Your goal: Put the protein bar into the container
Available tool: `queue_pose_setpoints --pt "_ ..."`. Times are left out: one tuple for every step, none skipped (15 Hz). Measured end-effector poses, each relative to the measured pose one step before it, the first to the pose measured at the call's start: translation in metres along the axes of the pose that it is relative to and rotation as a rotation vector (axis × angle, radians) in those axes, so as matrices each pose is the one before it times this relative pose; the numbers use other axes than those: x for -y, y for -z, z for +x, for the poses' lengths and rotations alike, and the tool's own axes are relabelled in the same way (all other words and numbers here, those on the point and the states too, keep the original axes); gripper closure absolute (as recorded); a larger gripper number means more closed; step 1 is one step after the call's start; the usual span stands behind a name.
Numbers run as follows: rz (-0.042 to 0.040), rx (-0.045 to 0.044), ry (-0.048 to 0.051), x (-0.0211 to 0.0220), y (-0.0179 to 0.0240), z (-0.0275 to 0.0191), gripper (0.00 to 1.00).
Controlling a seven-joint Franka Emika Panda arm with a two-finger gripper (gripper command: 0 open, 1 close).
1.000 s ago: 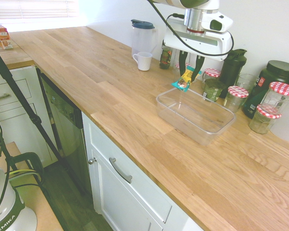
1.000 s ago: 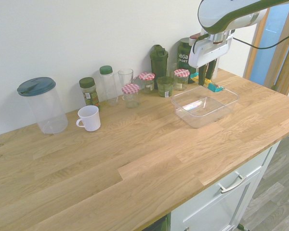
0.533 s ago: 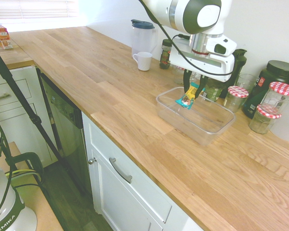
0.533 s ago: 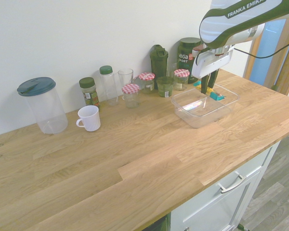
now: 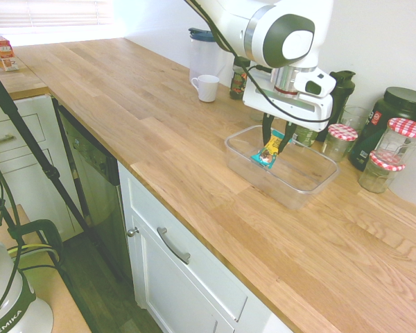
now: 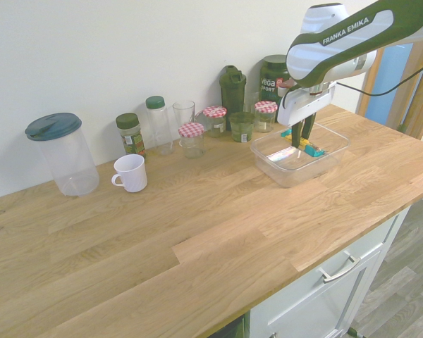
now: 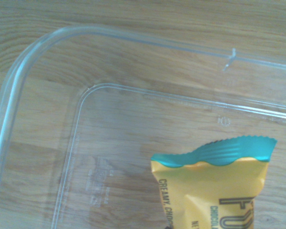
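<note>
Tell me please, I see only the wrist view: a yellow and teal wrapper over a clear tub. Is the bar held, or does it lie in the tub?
Observer: It is held. The gripper is shut on the protein bar, which hangs below the fingers.
Operator: Is it over the container, or beside it?
Observer: Over it. In the first exterior view the bar hangs inside the rim of the container, near the end that lies toward the white mug.
Operator: Does something stand close to the tub?
Observer: Yes, jars with red-checked lids stand behind it by the wall, apart from it.
</note>
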State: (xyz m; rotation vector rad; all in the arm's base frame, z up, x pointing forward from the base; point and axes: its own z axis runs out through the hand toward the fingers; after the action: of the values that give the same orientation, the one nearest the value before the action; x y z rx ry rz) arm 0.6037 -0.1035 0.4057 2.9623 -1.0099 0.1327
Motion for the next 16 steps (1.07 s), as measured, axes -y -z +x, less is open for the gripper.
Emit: queue_pose_setpoints --pt "-0.00198 0.00244 -0.00025 0.00033 -0.00365 0.00033 0.0" --pt "0.0 -0.002 -0.00008 0.00023 -0.00246 0.00069 0.0" --pt "-0.00024 -0.00087 -0.00148 -0.00071 -0.00078 0.00066 0.0" --pt "-0.00025 -0.00066 -0.00156 -0.00082 -0.00033 0.00055 0.0" --pt "0.00028 -0.00081 -0.00048 -0.00026 -0.00009 0.00016 0.0" --pt "0.00002 -0.00014 -0.00015 -0.00007 -0.00003 0.00005 0.0" --pt "0.00013 -0.00023 0.00016 0.00009 0.00001 -0.00002 0.0" --pt "0.00031 -0.0005 0.00059 0.00034 -0.00002 -0.00015 0.0" --pt "0.00032 -0.00055 0.00012 0.00009 0.00011 0.00002 0.0" --pt "0.00063 -0.00109 0.00038 0.00025 0.00018 -0.00001 0.0" --pt "0.00166 -0.00264 0.00088 0.00054 0.00103 -0.00013 0.0" --pt "0.00343 -0.00499 0.0005 0.00015 0.00355 -0.00038 0.0" --pt "0.00673 -0.00965 -0.00042 -0.00069 0.00756 -0.00072 0.0" --pt "0.00894 -0.01145 -0.00076 -0.0021 0.01052 -0.00283 0.0" --pt "0.01029 -0.01175 0.00015 -0.00372 0.01256 -0.0052 0.0" --pt "0.01547 -0.01415 0.00002 -0.00469 0.01597 -0.00646 0.0"
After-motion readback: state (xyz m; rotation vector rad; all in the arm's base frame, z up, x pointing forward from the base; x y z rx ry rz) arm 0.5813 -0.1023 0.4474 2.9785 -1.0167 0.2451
